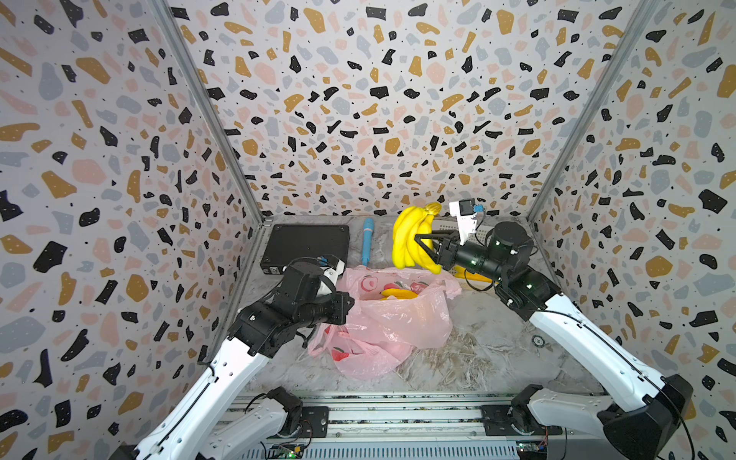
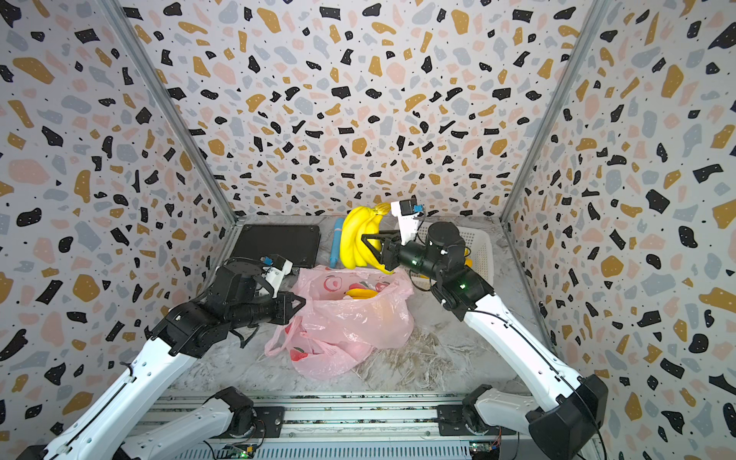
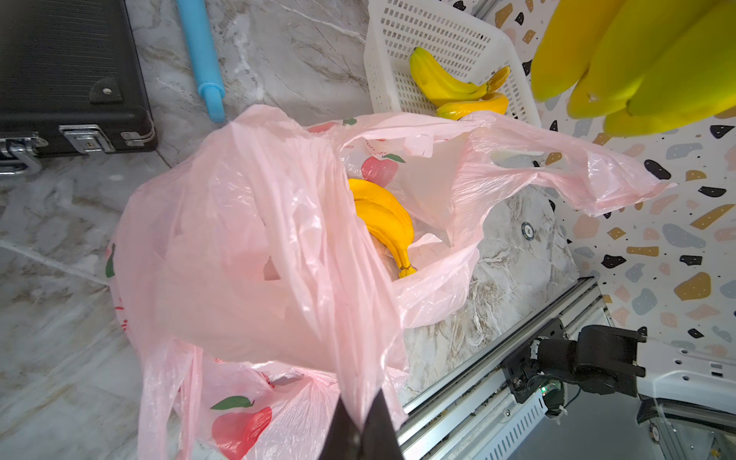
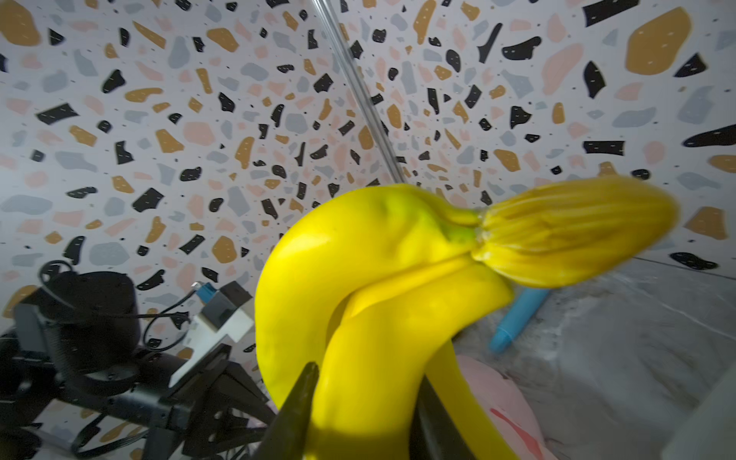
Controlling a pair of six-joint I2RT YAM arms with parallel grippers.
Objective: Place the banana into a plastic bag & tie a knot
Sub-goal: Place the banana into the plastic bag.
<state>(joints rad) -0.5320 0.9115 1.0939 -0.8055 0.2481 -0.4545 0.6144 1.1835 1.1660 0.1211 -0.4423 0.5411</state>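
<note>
A bright yellow banana (image 1: 408, 239) (image 2: 356, 239) (image 4: 378, 298) bunch hangs in the air, stem up, with my right gripper (image 1: 424, 245) (image 2: 368, 241) (image 4: 366, 378) shut on one of its fruits. It hangs just above the far rim of the pink plastic bag (image 1: 398, 322) (image 2: 350, 322) (image 3: 259, 239), which has apple prints and stands open on the table. An orange-yellow bunch (image 1: 398, 294) (image 3: 384, 219) lies inside the bag. My left gripper (image 1: 350, 304) (image 2: 302, 303) (image 3: 360, 418) is shut on the bag's near-left rim and holds it up.
A white slotted basket (image 3: 438, 36) (image 2: 480, 247) with two more bananas (image 3: 450, 83) stands at the back right, behind my right arm. A black case (image 1: 306, 243) lies at the back left, and a blue cylinder (image 1: 367, 239) lies beside it. Patterned walls enclose three sides.
</note>
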